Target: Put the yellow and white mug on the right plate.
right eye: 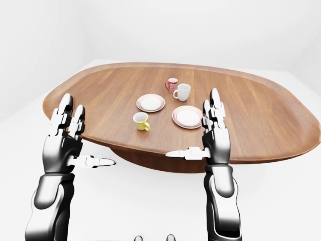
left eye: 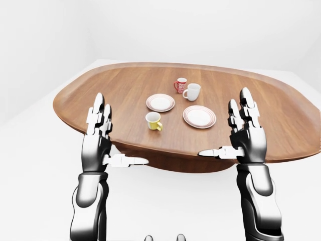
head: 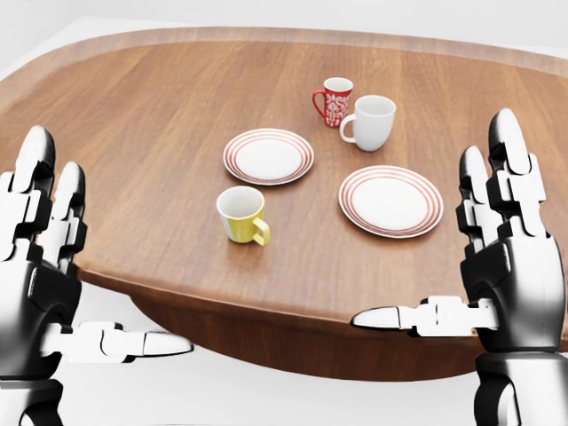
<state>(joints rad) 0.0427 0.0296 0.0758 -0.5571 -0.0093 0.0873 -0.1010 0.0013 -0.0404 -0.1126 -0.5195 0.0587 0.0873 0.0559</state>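
Note:
The yellow and white mug [head: 242,214] stands upright on the wooden table [head: 160,115], handle toward the lower right, just below the left plate [head: 268,155]. The right plate [head: 390,201], white with red rings, lies to the mug's right and holds nothing. My left hand [head: 49,266] is open at the head view's left edge, raised near the table's near edge, well left of the mug. My right hand [head: 497,257] is open at the right edge, beside the right plate, fingers up and thumb pointing inward.
A red patterned mug [head: 334,101] and a plain white mug [head: 371,122] stand together above the right plate. The oval table's near edge [head: 266,311] runs between my hands. White floor surrounds the table [left eye: 281,115].

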